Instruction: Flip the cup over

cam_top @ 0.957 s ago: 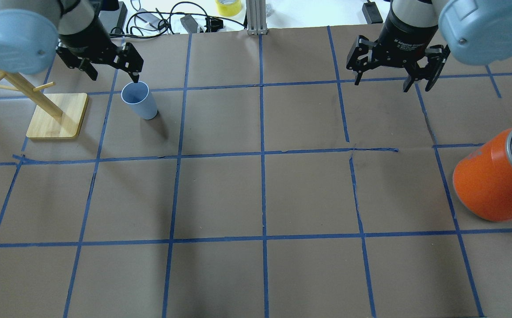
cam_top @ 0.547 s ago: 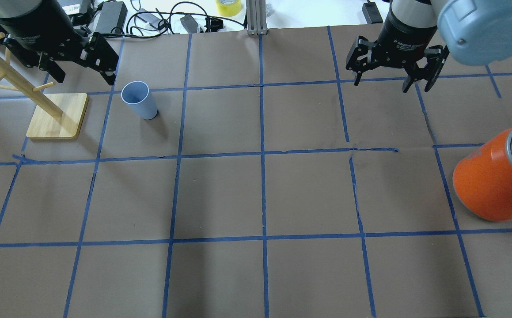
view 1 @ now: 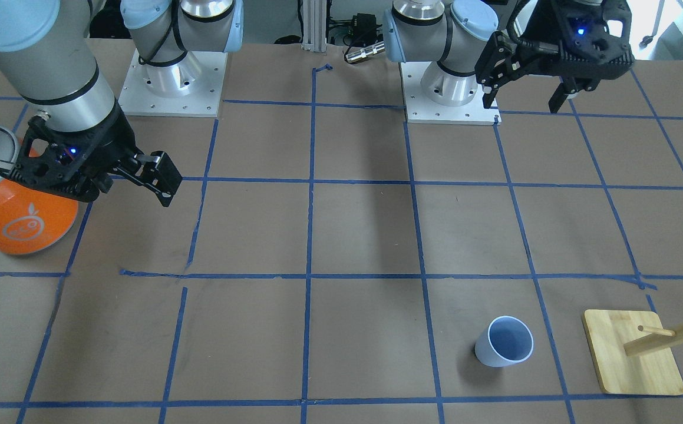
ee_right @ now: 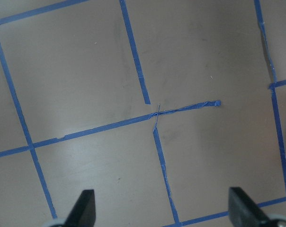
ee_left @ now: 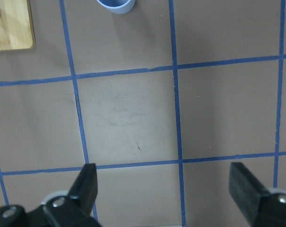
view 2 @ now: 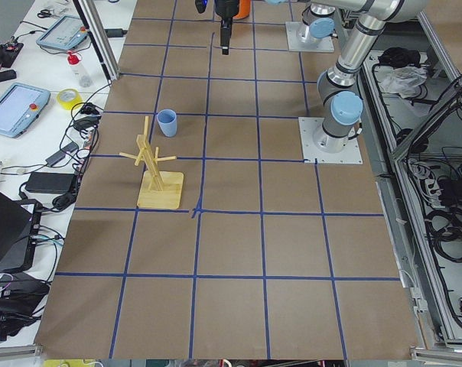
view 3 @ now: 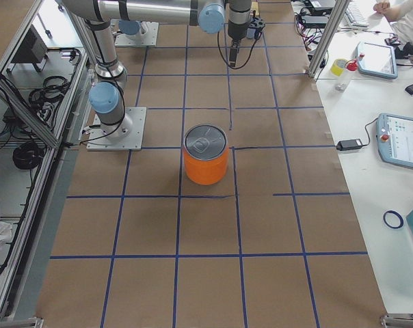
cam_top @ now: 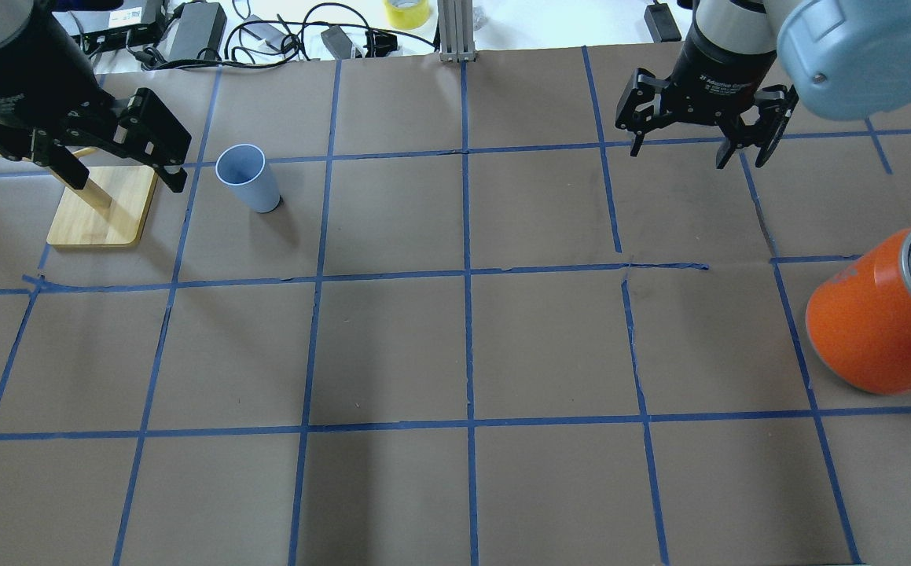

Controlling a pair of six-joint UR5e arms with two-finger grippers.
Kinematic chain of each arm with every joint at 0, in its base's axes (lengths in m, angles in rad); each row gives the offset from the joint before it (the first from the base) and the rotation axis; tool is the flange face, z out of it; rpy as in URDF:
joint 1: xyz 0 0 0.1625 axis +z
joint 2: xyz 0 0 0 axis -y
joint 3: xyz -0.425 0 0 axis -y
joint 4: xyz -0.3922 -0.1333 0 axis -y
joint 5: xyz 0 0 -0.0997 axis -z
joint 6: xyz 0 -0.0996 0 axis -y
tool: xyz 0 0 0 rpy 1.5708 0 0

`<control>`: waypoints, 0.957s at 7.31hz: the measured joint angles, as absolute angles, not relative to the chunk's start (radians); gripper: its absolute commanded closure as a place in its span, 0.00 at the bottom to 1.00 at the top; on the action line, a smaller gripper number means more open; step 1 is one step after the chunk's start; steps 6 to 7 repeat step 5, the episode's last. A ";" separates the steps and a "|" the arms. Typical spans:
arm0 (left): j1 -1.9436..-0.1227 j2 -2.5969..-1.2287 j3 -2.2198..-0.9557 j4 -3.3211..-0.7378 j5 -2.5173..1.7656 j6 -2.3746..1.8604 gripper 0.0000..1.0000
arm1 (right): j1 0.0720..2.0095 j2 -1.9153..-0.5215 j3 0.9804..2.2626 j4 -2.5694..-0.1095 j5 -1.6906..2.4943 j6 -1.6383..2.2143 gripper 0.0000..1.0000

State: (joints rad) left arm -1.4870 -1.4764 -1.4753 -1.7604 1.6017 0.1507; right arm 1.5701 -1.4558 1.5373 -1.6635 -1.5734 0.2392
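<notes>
The pale blue cup (cam_top: 248, 177) stands upright, mouth up, on the brown paper; it also shows in the front view (view 1: 505, 341) and at the top edge of the left wrist view (ee_left: 115, 4). My left gripper (cam_top: 126, 179) is open and empty. It hangs high above the table, left of the cup and apart from it. In the front view the left gripper (view 1: 521, 106) is near the robot's base. My right gripper (cam_top: 683, 153) is open and empty, far to the right of the cup. It holds nothing in the right wrist view (ee_right: 164, 205).
A wooden peg rack (cam_top: 101, 208) on a flat base stands just left of the cup. A big orange can (cam_top: 879, 330) with a silver lid stands at the right edge. Cables and adapters (cam_top: 282, 35) lie beyond the far edge.
My left gripper has risen and pulled back to the left, over bare table. The cup stays upright in place. The right gripper has barely moved.
</notes>
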 measured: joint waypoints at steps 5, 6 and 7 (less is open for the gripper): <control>-1.485 -1.500 -1.512 -1.617 1.603 0.152 0.00 | 1.571 -1.456 1.549 -1.667 -1.573 0.239 0.00; -1.485 -1.500 -1.512 -1.617 1.603 0.152 0.00 | 1.571 -1.456 1.549 -1.667 -1.573 0.239 0.00; -1.485 -1.500 -1.512 -1.617 1.603 0.152 0.00 | 1.571 -1.456 1.549 -1.667 -1.573 0.239 0.00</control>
